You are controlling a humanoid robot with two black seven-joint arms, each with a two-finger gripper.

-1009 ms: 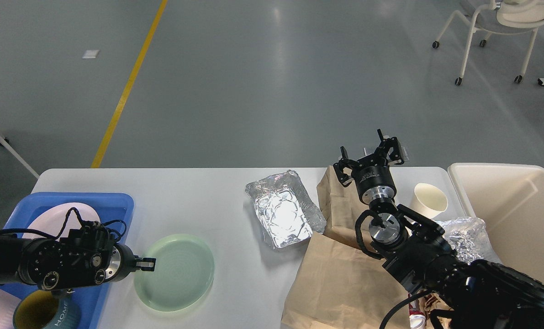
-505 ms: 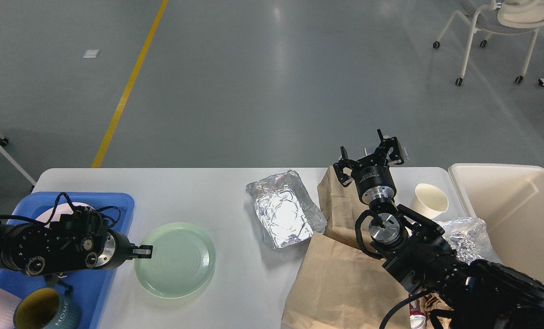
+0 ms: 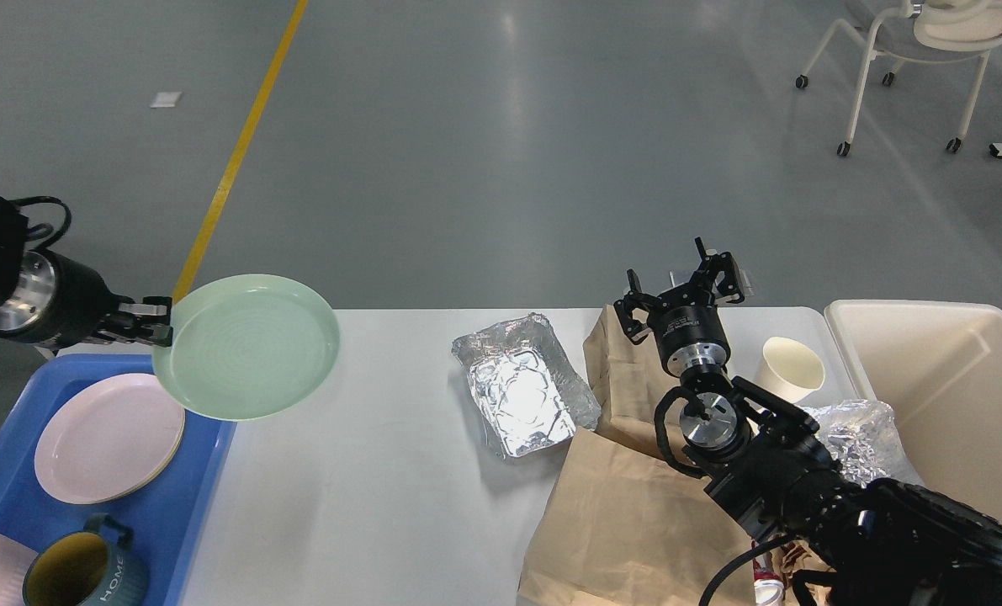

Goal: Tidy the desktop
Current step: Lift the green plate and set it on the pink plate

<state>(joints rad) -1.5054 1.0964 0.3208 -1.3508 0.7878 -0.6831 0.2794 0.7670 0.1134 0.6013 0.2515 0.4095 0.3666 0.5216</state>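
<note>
White-grey and smooth, the bench point(image 3: 400, 471) is lying below and in front of me, its long axis running left to right. My left end effector point(image 3: 157, 321) is pinching the rim of a pale green plate point(image 3: 246, 347), holding it lifted over the bench's left side, with the plate tilting slightly and overhanging the right edge of the blue tray point(image 3: 202, 471). The tray is sitting just below and to the left, carrying a pink plate point(image 3: 109, 438) and mugs point(image 3: 80, 576); I judge the coming move to be a short carry leftward and down onto that pink plate, and the left arm is clearly the nearer one. The middle of the bench is offering open room. To the right, a foil tray point(image 3: 522, 391), brown paper bags point(image 3: 627, 513) and a paper cup point(image 3: 792, 366) are crowding beside the cream bin point(image 3: 955, 396). My right end effector point(image 3: 681, 290) is hovering above the bags with fingers spread, holding nothing.
</note>
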